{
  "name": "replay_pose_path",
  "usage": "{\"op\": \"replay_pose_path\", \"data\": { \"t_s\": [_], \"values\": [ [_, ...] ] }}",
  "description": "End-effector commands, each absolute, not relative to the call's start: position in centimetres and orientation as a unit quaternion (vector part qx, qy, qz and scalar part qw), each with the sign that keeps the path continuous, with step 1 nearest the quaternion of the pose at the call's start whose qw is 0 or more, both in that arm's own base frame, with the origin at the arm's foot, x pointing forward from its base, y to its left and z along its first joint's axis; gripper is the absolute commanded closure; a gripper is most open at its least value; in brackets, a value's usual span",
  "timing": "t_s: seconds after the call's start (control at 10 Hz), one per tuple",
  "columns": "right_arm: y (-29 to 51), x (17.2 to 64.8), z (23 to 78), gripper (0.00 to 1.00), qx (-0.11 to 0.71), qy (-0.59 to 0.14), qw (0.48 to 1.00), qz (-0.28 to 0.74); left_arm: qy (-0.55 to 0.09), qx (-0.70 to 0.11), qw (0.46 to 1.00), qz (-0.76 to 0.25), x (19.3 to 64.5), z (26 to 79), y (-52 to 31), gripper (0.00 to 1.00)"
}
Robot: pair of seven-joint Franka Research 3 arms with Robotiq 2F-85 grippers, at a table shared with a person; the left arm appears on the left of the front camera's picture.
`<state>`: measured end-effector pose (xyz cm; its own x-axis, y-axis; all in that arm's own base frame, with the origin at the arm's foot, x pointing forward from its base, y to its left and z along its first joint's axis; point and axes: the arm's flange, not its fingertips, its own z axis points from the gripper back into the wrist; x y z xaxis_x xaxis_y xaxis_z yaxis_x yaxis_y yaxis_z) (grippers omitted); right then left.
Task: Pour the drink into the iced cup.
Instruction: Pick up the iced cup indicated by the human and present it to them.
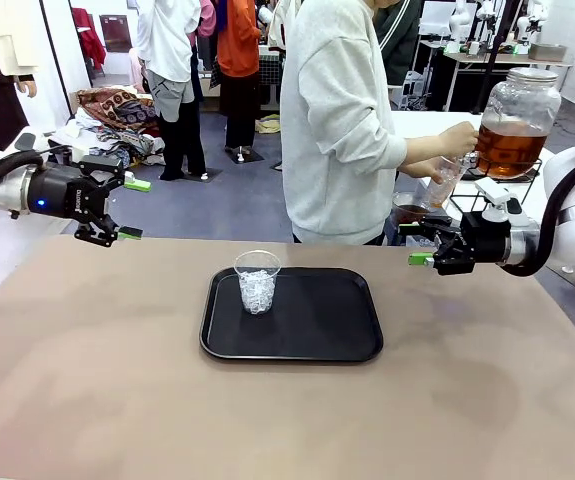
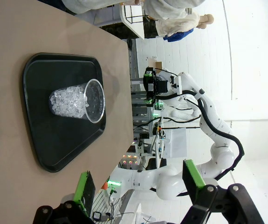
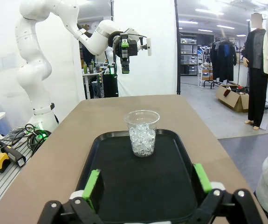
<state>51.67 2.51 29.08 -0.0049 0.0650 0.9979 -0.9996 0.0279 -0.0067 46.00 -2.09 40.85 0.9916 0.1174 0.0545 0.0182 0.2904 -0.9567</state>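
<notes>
Front view: left hand (image 1: 134, 208) hangs in the air by the far left corner of the bench (image 1: 87, 390), fingers (image 1: 137, 184) wide apart, nothing between them. Right hand (image 1: 419, 244) sits about level with it at the far right edge, pointing in toward the middle; its wrist view shows the green pads (image 3: 92, 183) well apart and empty. Between the two, on a black tray (image 1: 332, 320) at mid-bench, stands the iced cup (image 1: 257, 283): clear plastic, upright, ice in the lower part, set toward the tray's far left. No drink in the cup yet. Beyond the right hand, off the bench, the person's hands (image 1: 457, 140) are at the tap of a big glass jar (image 1: 515, 120) of amber drink, holding a small clear container (image 1: 444, 184) under it; bottle or cup, cannot tell. Judgement: the step in hand is waiting for a handover, and the right hand is nearer, so likely the taker. To do it well: leave the fingers open until the container sits fully between the pads, clamp on the mid-body and not a soft rim, carry it upright. Bring its lip just above the cup's rim and tilt slowly; a fast stream will splash off the ice, and a light cup tips if nudged. The tray will catch small spills only.
</notes>
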Motion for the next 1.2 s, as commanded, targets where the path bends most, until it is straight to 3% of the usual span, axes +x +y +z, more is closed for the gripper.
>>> {"op": "replay_pose_path", "data": {
  "t_s": [0.0, 1.1],
  "values": [
    [2.73, 52.02, 29.52, 0.0, 0.474, -0.49, 0.523, 0.512, -0.06, -0.6, 0.797, 0.035, 46.01, 40.91, -2.2, 0.0],
    [2.73, 52.02, 29.52, 0.0, 0.474, -0.49, 0.523, 0.512, -0.06, -0.6, 0.797, 0.035, 46.01, 40.91, -2.2, 0.0]
  ]
}}
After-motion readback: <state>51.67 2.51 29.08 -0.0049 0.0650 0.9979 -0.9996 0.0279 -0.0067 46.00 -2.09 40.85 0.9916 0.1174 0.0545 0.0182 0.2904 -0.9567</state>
